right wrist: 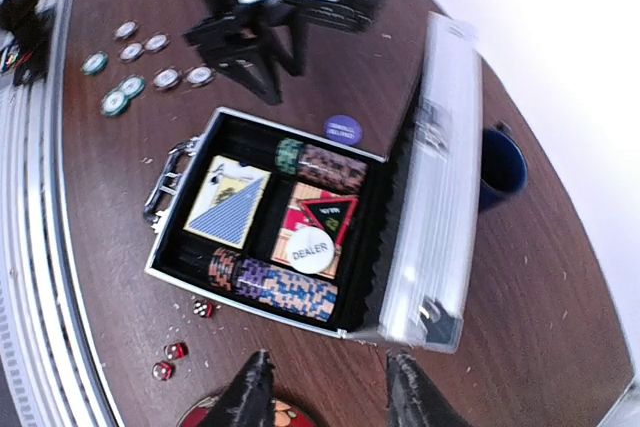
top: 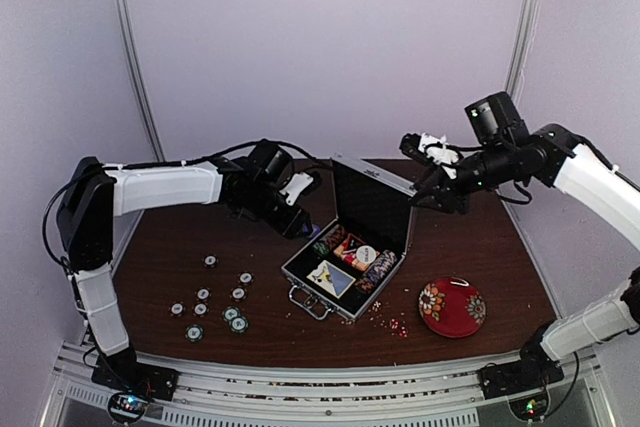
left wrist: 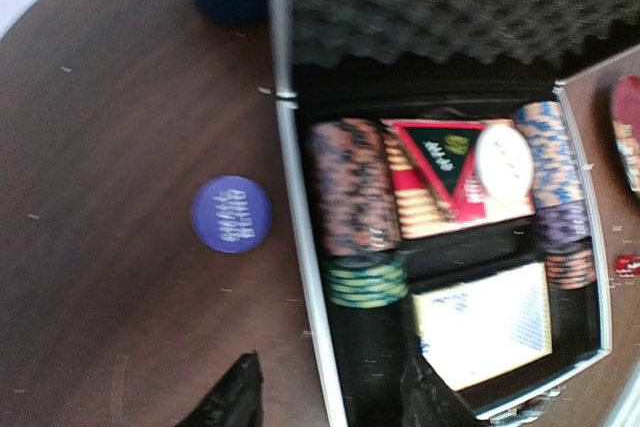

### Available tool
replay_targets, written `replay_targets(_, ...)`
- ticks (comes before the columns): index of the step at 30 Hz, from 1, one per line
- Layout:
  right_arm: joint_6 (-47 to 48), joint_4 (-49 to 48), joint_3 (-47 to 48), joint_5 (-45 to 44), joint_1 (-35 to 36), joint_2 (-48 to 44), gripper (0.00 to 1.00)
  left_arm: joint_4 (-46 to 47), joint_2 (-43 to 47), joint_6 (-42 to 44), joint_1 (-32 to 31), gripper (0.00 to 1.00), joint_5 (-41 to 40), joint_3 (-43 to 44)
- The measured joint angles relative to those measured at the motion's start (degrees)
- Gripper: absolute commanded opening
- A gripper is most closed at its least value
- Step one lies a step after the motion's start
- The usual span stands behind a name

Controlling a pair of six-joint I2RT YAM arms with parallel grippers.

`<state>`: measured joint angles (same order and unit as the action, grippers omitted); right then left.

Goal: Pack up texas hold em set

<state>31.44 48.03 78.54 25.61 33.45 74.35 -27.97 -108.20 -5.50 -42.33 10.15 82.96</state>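
Open poker case (top: 372, 205) mid-table, a gripper at each side.
At left lie loose chips (top: 215, 302). The left gripper (left wrist: 335, 402), jaws apart and empty, hangs over the case's left rim. Stacked chips (right wrist: 290, 292) and card box (top: 330, 277) sit inside. The right gripper (right wrist: 325, 392), also parted and empty, is beside the raised lid.

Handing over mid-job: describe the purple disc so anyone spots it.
Find the open silver case mid-table. Beside its wall facing the left arm, near the hinge, lies the disc. It is solid purple with white lettering, unlike the striped chips.
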Motion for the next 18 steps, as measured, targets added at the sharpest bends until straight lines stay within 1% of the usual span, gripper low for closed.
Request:
replay_targets(2, -0.35, -3.28, -6.38, 1.51, -6.05, -3.98, 0.52, -1.31, -1.29, -0.33, 0.31, 0.58, -3.28, 2.78)
replay_targets(6, -3.48, -10.73, -20.37, 2.93, -16.33, -9.62, 0.57, -2.16, -6.73, -1.22, 1.01, 0.63, -8.41, 8.68)
replay_targets(10, -7.61, -18.78, -31.15, 3.39, -24.02, -11.28, 0.60, -2.10, -13.31, -2.56, 2.60, 0.64, -9.90, 12.85)
replay_targets(13, -9.77, -21.35, -34.12, 3.08, -26.86, -11.28, 0.61, -2.05, -17.55, -3.65, 3.76, 0.63, -10.23, 15.47)
replay_targets(18, -12.00, -26.53, -34.42, 2.69, -28.76, -12.02, 0.61, 0.55, -22.25, -6.21, 5.20, 0.63, -9.88, 18.36)
